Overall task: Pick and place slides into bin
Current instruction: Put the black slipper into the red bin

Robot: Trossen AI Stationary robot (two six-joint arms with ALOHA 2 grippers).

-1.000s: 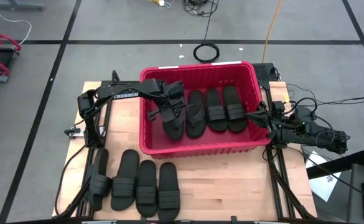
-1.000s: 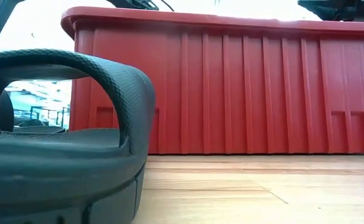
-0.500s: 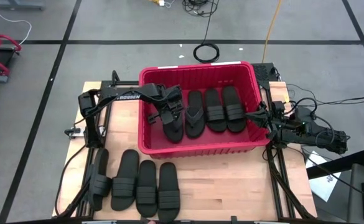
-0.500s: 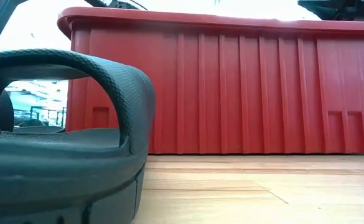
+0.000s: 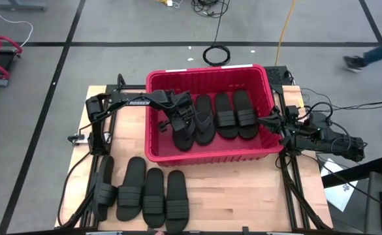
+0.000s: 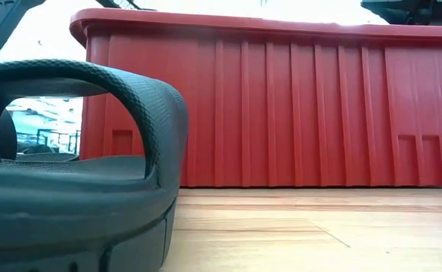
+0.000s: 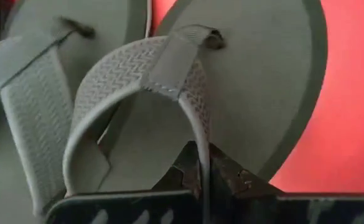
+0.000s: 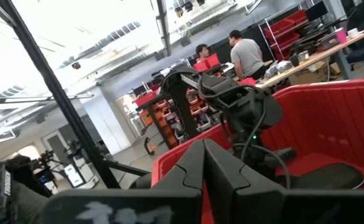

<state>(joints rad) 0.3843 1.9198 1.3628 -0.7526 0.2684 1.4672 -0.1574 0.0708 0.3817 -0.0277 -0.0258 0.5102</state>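
Now the left gripper (image 5: pixel 183 117), clamping a thong slide (image 7: pixel 188 118), sits lower in the bin (image 5: pixel 207 154) (right unmoved).

The left arm (image 5: pixel 133 102) bears small white lettering, reading "TROSSEN".

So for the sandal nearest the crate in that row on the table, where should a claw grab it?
By its wide ribbed strap: on the rightmost slide the strap arches above the flat sole, leaving a gap for one finger, as the near slide shows in the low view. Probably come straight down from above, since neighbours crowd its side.
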